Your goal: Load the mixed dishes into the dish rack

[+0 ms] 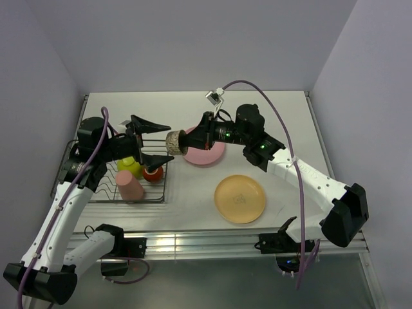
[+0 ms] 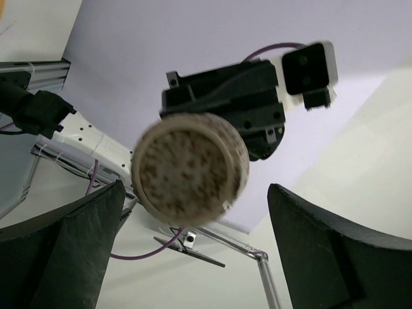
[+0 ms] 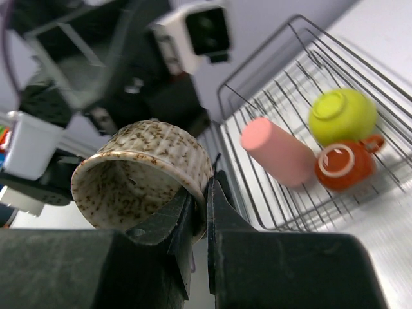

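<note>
My right gripper point(image 1: 188, 140) is shut on the rim of the tiny beige-grey cup point(image 1: 174, 140), holding it sideways in the air beside the dish rack point(image 1: 106, 196). In the right wrist view the gripper point(image 3: 206, 199) pinches the cup's wall point(image 3: 141, 174). My left gripper point(image 1: 161, 142) is open, its fingers above and below the cup without touching it; the left wrist view shows the cup's base point(image 2: 190, 168) between the spread fingers point(image 2: 71, 251). The lime-green bowl point(image 1: 129, 165), red-orange mug point(image 1: 152, 172) and salmon-pink cup point(image 1: 130, 187) lie in the rack. The pink plate point(image 1: 209, 156) and yellow-orange plate point(image 1: 239, 198) lie on the table.
The rack sits at the table's left edge point(image 1: 82, 129), close to the left arm. The right arm stretches across the table over the pink plate. A metal rail point(image 1: 212, 241) runs along the near edge, and walls close in the back and sides.
</note>
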Motion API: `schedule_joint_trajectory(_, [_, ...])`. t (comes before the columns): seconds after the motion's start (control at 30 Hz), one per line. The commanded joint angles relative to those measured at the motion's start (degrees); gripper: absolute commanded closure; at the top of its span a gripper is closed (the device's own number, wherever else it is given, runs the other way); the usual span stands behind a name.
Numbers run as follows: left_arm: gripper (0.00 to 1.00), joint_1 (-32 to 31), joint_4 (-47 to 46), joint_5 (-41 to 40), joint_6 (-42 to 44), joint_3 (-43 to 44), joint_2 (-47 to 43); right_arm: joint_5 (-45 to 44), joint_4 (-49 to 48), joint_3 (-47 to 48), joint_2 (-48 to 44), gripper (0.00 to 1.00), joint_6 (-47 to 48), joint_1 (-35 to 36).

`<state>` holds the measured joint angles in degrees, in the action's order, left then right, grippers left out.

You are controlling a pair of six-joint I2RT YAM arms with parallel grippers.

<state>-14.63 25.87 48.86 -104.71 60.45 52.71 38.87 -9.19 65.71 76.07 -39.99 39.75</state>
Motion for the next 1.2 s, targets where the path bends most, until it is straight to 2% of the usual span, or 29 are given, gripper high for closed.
schedule_joint_trajectory(0.0, [0.01,-0.3,-2.7,0.3,-2.3,1.8,0.6,3.1,-10.4,1.8,-1.6,1.00,-2.6,0.6])
schedule_joint_trajectory(0.17, [0.01,-0.9,-8.2,0.2,-6.8,0.6,0.3,4.1,-14.4,1.8,-0.3,1.00,-4.1,0.9])
schedule_joint_trajectory(0.4, [0.01,-1.4,-9.3,0.0,-7.4,1.8,1.2,4.3,-17.3,1.5,1.0,1.00,-5.3,1.5])
schedule_joint_trajectory(0.57, [0.06,-1.6,-11.7,-0.4,-9.5,0.6,0.1,4.3,-18.0,1.4,1.9,1.00,-6.1,1.6])
schedule_joint_trajectory(0.77, [0.17,-1.6,-13.6,-0.5,-10.2,-0.2,-1.0,4.0,-18.0,1.4,2.7,1.00,-6.3,1.6])
schedule_joint_trajectory(0.87, [0.29,-1.6,-14.4,-0.5,-10.1,-0.9,-1.5,3.9,-17.9,1.6,3.2,1.00,-6.5,1.7])
schedule_joint_trajectory(0.9, [0.43,-1.6,-14.9,-0.4,-10.0,-1.1,-1.6,3.9,-17.6,1.8,3.5,1.00,-6.5,1.7])
schedule_joint_trajectory(0.97, [0.61,-1.6,-15.9,-0.5,-9.9,-2.2,-2.3,3.8,-17.1,2.0,3.7,1.00,-6.4,1.8])
schedule_joint_trajectory(1.0, [0.88,-1.6,-16.2,-0.6,-9.6,-2.5,-2.5,3.1,-15.6,2.6,4.0,1.00,-6.0,1.9])
schedule_joint_trajectory(1.03, [1.00,-1.6,-16.0,-0.5,-9.1,-3.2,-3.0,2.6,-13.9,3.2,4.2,0.99,-5.5,1.9])
schedule_joint_trajectory(1.07, [1.00,-1.4,-13.2,-0.7,-6.7,-3.3,-3.0,1.8,-8.9,4.8,4.6,0.64,-4.8,1.9])
schedule_joint_trajectory(1.13, [1.00,-0.8,-7.6,-1.6,-1.4,-1.7,-2.9,-2.4,-2.0,6.6,4.8,0.36,-1.8,1.9])
schedule_joint_trajectory(1.17, [1.00,0.0,1.9,-2.1,6.7,-0.3,-1.7,-4.5,4.9,7.9,4.2,0.19,-0.5,1.9])
